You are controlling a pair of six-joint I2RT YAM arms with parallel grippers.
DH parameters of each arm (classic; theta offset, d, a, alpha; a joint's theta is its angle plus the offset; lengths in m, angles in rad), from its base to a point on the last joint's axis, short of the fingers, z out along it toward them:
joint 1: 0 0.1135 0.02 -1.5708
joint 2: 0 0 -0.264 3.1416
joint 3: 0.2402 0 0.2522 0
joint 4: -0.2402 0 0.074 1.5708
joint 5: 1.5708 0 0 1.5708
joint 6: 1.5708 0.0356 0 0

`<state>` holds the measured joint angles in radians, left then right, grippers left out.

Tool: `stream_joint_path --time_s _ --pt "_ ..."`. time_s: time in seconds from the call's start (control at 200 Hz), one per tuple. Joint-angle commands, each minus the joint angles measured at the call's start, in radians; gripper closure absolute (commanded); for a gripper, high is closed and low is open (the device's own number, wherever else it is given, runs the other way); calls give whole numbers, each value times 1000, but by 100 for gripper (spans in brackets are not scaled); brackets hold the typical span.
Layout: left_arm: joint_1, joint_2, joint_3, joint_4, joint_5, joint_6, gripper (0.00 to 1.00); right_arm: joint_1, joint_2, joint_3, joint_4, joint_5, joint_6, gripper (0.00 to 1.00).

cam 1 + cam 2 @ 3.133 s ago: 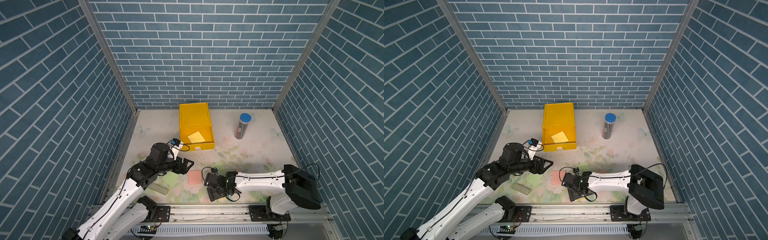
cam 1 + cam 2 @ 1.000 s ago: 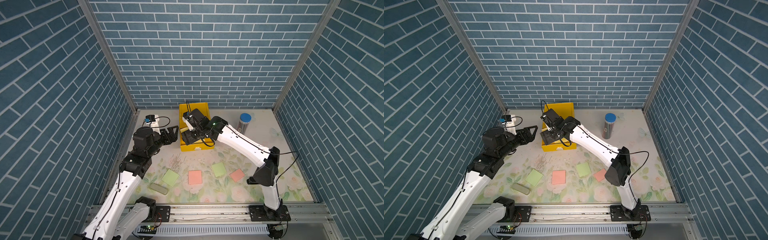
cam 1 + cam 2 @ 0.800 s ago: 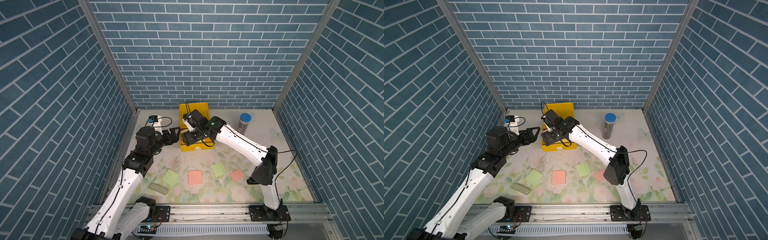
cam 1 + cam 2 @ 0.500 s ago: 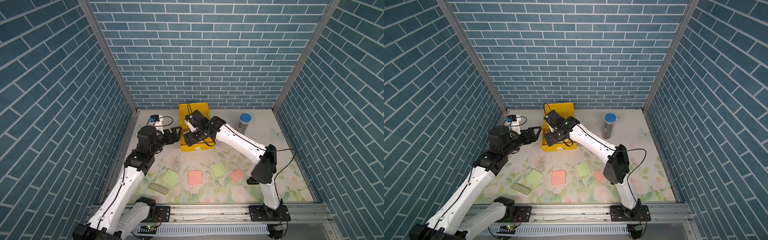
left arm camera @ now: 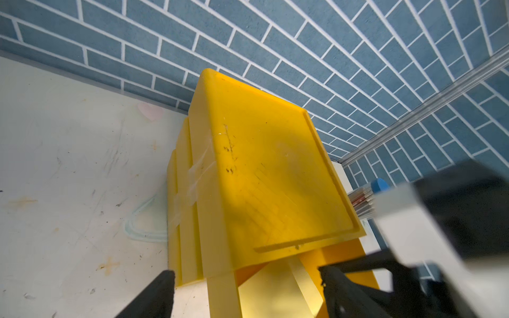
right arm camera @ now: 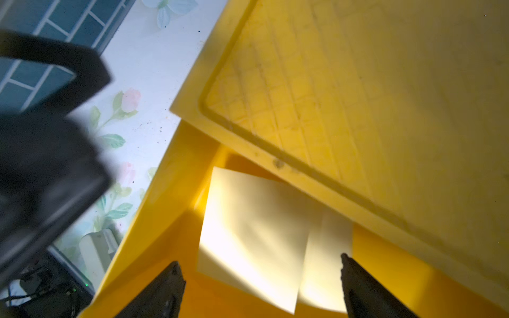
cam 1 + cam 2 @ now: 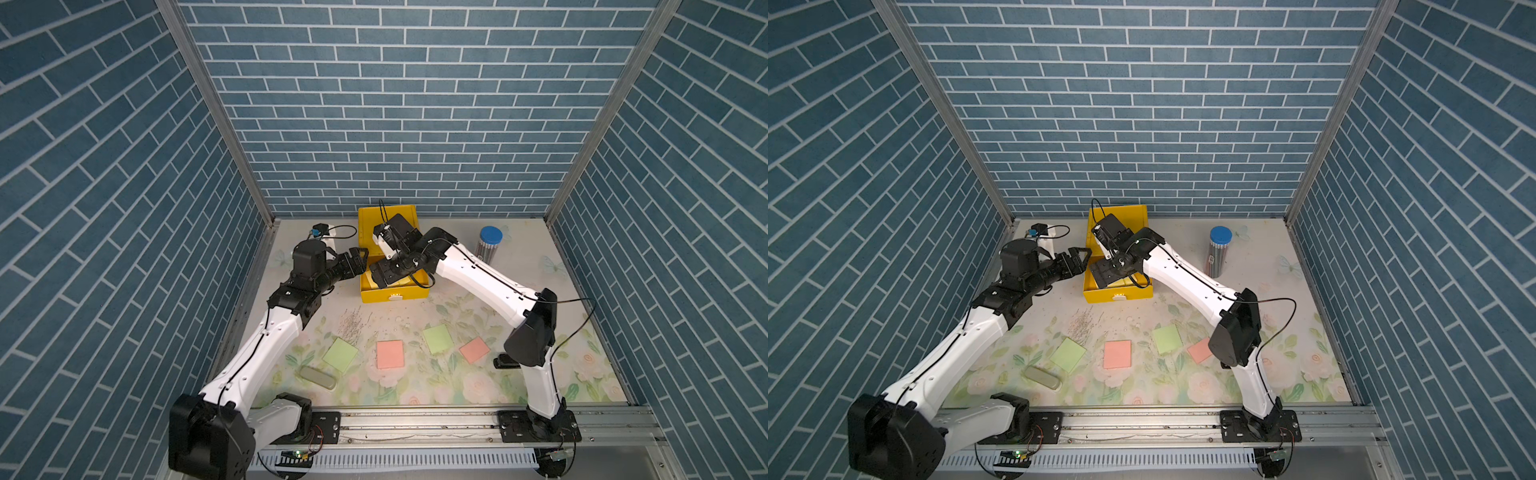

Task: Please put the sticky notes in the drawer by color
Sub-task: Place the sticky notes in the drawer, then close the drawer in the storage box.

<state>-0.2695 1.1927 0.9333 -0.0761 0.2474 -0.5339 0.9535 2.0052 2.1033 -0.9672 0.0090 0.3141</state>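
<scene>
right gripper (image 6: 260,261) fingers wide apart, empty, over yellow sticky notes (image 6: 248,225) in open drawer (image 6: 162,209); left gripper (image 5: 245,271) fingers apart, empty, clear beside cabinet (image 5: 261,165) edge.

PARTLY SEEN: The right hand (image 7: 380,277) covers the open drawer (image 7: 395,296) in both top views, hiding most of its contents. In the right wrist view, two yellow notes (image 6: 253,234) lie partly under the cabinet top (image 6: 358,82) and the left hand (image 6: 49,115) is a blur. An elbow (image 7: 1235,336) half hides one pink note (image 7: 1198,351).
</scene>
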Motion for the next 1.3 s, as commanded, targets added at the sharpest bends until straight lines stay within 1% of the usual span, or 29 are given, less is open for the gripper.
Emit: stream_joint_path --time_s 0.0,0.01,0.03,0.075,0.125,0.155,0.175,0.265,0.34,0.39,0.44,0.47,0.59,0.645,0.685,0.755,0.825,0.925,1.005,1.225,1.295 --pt "4 65 51 44 -8 15 18 9 -193 -131 70 -76 11 12" --pt "4 73 55 44 -11 17 19 10 -208 -152 79 -78 13 12" --pt "4 91 65 42 -14 20 21 12 -239 -195 105 -122 17 13" --pt "6 126 91 40 -12 25 23 17 -311 -296 172 -181 27 18" --pt "4 152 106 55 -9 24 26 21 -385 -411 256 -243 51 30" --pt "4 161 111 64 -9 21 28 27 -430 -471 310 -283 66 33" --pt "4 165 113 70 -11 20 29 30 -455 -519 342 -310 73 34" --pt "3 185 123 71 -20 25 42 33 -529 -685 474 -411 101 36" --pt "3 197 122 65 -26 33 43 31 -525 -753 523 -438 95 36" --pt "3 200 114 64 -34 35 43 28 -489 -750 518 -434 64 37" --pt "3 197 104 68 -34 37 43 21 -448 -727 508 -402 31 37" --pt "3 200 98 68 -33 38 43 19 -424 -709 500 -366 13 37" --pt "3 205 87 65 -29 43 43 16 -326 -579 450 -152 -75 37" --pt "1 204 80 69 -24 43 43 15 -293 -539 459 -101 -109 37" --pt "1 201 76 71 -22 43 44 16 -274 -523 479 -90 -136 38" --pt "1 197 71 74 -19 44 44 14 -240 -497 508 -14 -173 37" --pt "1 195 71 72 -19 50 44 10 -190 -437 483 -3 -211 37" --pt "1 194 76 61 -19 59 44 6 -117 -340 418 55 -252 37" --pt "0 193 76 68 -13 58 44 4 -84 -312 415 74 -279 37" --pt "1 188 68 78 0 52 43 -4 -111 -385 543 98 -303 37" --pt "1 187 66 78 1 51 43 -4 -141 -453 633 89 -337 36"
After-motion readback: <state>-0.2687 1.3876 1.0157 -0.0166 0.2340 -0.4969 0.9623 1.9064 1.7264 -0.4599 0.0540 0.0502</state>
